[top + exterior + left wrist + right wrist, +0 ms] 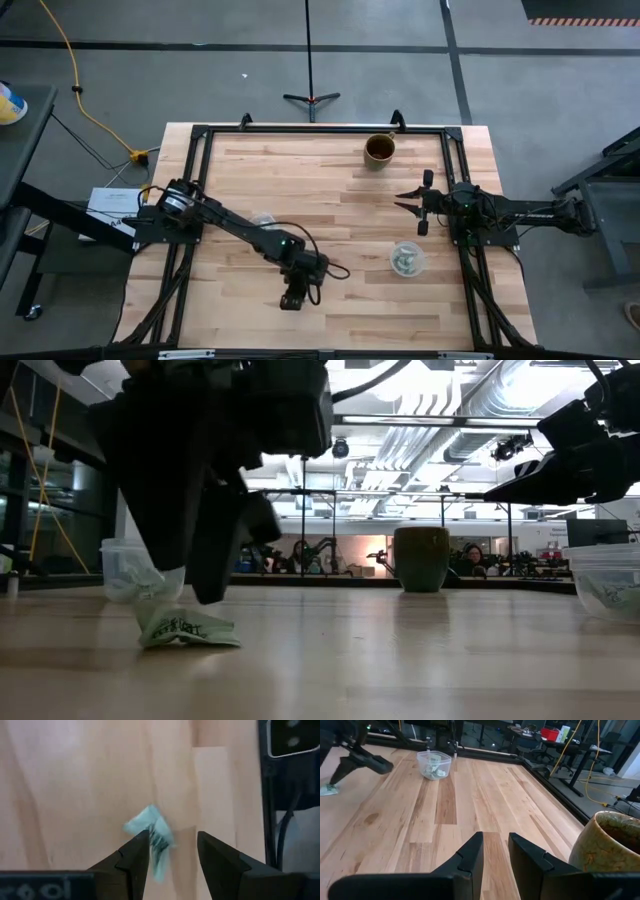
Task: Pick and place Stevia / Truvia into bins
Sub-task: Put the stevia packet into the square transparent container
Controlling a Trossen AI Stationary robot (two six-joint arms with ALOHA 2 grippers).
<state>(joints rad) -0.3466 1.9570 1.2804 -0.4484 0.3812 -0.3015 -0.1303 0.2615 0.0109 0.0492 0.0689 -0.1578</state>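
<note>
One crumpled pale green and white sachet [186, 628] lies flat on the wood near the table's near edge. My left gripper [172, 855] stands over it, pointing down and open. The sachet [152, 837] lies partly in the gap, beside one finger. In the high view my left gripper [292, 298] hides it. One clear cup [407, 260] holds several sachets. The other clear cup [263, 219] shows beside the left arm and also holds some. My right gripper [406, 201] hovers open at the table's right, near the brown cup [379, 149], holding nothing. My left gripper comes at the sachet from above, with a finger [136, 857] close against the sachet's printed edge [159, 845]. I cannot tell whether that finger touches it. The sachet rests on the table.
The brown opaque cup [421, 558] stands toward the far right of the table. A dark frame rail [280, 820] runs along the table's edge close to my left gripper. Bare wood [340, 200] lies between the two arms. People sit in the room beyond the table.
</note>
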